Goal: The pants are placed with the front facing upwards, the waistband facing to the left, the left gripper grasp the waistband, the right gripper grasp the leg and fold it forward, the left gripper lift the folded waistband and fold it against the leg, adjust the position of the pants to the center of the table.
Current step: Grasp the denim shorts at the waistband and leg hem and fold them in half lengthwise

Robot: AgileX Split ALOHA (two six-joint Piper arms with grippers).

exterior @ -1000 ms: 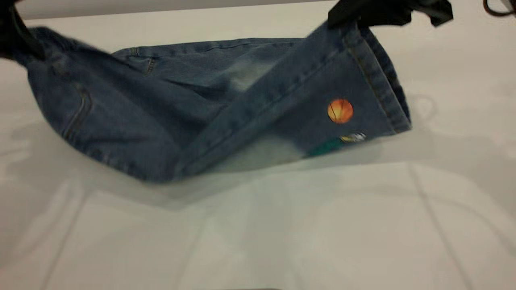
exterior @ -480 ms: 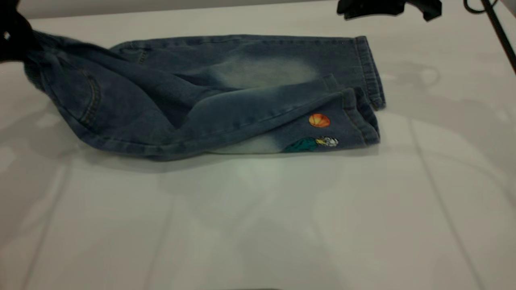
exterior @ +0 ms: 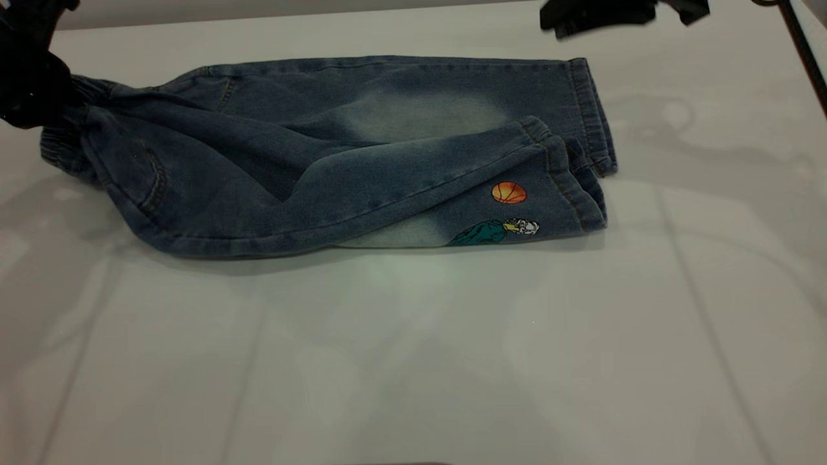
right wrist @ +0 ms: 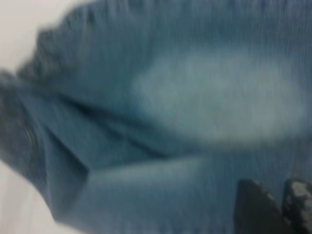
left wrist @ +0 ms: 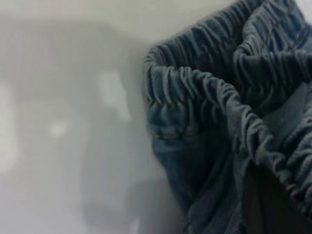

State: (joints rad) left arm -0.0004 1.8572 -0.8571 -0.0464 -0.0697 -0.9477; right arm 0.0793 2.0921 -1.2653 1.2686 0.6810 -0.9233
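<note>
The blue denim pants point(exterior: 362, 161) lie on the white table point(exterior: 413, 361), folded lengthwise. The near leg point(exterior: 452, 194), with its orange ball print, rests over the far leg. At the far left my left gripper point(exterior: 45, 97) is shut on the bunched waistband point(exterior: 61, 152), holding that end slightly raised. The left wrist view shows the ruffled waistband point(left wrist: 204, 97) close up over one dark finger point(left wrist: 265, 204). My right gripper point(exterior: 607, 14) hovers at the back right, beyond the leg hems, open and holding nothing. Its wrist view has both fingertips point(right wrist: 253, 204) over faded denim point(right wrist: 214, 102).
A black cable and rod point(exterior: 801, 39) run down the far right corner. Bare tabletop stretches in front of the pants and to their right.
The right gripper let go of the leg, which dropped flat onto the other leg, and drew back. The left gripper lowered the waistband end a little.
</note>
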